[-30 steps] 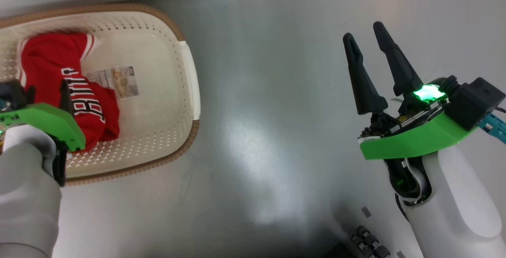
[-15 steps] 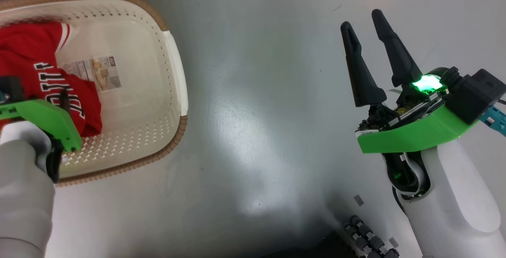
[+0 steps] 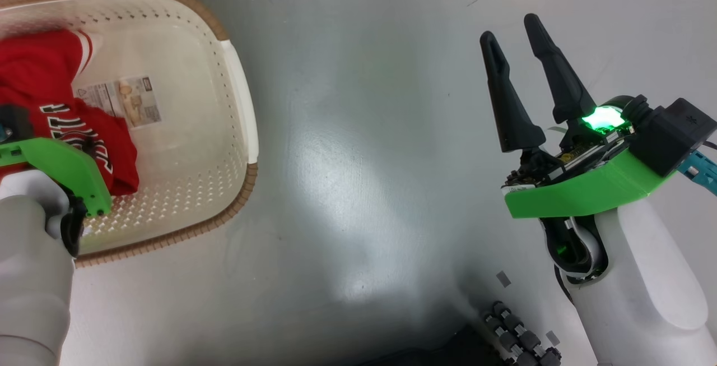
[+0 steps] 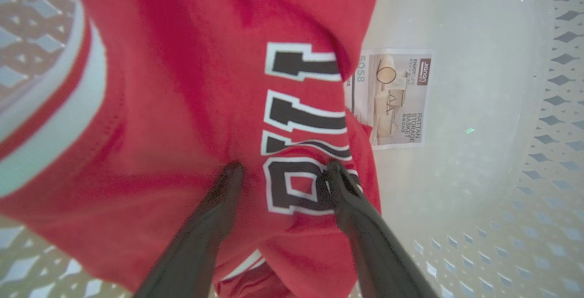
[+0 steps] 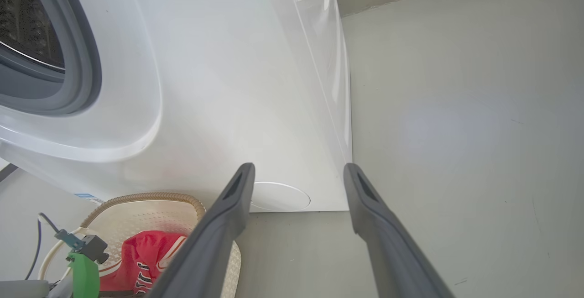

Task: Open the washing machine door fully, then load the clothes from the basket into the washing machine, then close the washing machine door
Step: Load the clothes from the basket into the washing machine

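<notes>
White metal of the washing machine (image 5: 228, 83) is seen at the far side, with its grey seal (image 5: 86, 60) and dark drum mouth exposed, so the door is judged already open. The door itself is cut off, and how wide it stands cannot be told. Loading is not yet done: the clothes (image 4: 182, 83), a red garment, lie in the basket (image 3: 241, 102) on the floor (image 3: 364, 158) at the left. The left gripper (image 4: 284, 168) is spread wide, tips set against the fabric, nothing pinched yet. The right gripper (image 3: 510, 27) is held wide apart and empty over bare floor at the right. Closing the door is left for last. The garment's lettering is folded and partly hidden.
</notes>
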You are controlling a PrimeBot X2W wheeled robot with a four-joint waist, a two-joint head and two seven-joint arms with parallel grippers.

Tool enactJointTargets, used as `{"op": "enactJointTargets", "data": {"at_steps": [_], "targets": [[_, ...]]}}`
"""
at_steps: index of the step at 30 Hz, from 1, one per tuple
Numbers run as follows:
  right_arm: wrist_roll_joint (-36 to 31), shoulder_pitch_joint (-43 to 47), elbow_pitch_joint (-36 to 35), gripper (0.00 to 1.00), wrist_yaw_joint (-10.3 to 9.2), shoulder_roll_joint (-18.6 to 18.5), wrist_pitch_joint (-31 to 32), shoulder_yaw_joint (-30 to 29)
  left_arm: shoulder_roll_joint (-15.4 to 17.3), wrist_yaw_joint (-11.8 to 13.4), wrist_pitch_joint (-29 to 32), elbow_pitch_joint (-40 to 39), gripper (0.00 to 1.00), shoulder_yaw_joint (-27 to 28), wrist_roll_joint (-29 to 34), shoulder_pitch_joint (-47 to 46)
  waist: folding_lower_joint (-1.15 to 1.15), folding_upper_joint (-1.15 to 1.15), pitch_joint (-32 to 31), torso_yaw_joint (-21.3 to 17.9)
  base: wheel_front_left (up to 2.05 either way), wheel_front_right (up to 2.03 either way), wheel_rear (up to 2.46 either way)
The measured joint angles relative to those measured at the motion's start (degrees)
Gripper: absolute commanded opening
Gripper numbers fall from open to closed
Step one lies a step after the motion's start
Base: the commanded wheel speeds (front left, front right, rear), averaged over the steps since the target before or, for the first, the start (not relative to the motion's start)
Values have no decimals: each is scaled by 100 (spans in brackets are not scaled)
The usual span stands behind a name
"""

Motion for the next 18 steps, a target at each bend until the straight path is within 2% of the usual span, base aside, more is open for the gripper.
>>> {"op": "enactJointTargets", "data": {"at_steps": [2, 3, 4, 5, 18], "targets": [[0, -1, 0, 100, 0, 2, 0, 0, 0, 0, 10, 5, 46, -10, -10, 0, 0, 0, -13, -2, 0, 0, 0], [0, -1, 0, 100, 0, 5, 0, 0, 0, 0, 43, 5, 35, -14, -11, 1, 0, 0, -19, -2, 0, 0, 0], [0, -1, 0, 100, 0, 5, 0, 0, 0, 0, 43, 5, 7, -14, -11, 1, 0, 0, -19, -2, 0, 0, 0], [0, -2, 0, 100, 0, 9, 0, 0, 1, 0, 44, 8, 0, -20, -12, 1, 0, 0, -24, -2, 0, 0, 0], [0, -4, 67, 100, 0, 25, 0, 10, -23, -11, -323, 31, 0, -101, -133, 52, 0, 0, -259, 40, 0, 0, 0]]}}
